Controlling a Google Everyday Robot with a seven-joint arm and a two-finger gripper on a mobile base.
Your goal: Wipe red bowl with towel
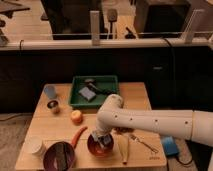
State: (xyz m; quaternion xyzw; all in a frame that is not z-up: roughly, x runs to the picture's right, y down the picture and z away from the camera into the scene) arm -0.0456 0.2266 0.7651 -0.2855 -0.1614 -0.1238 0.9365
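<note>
Looking at the one camera view: the gripper [102, 139] is down inside the red bowl [92, 148], near the front edge of the wooden table [50, 127], just right of the purple bowl [59, 155]. Can't tell if it's clamped on anything. A greyish-blue patch [106, 143] under it might be the towel. I'd guess wiping is underway, not finished.

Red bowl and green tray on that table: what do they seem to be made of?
The small round red bowl looks like plastic, evenly coloured with a dull sheen, though glazed ceramic is possible. The rectangular green tray looks like matte moulded plastic, with a uniform colour and raised rim. The gripper sits at the red bowl's opening.
</note>
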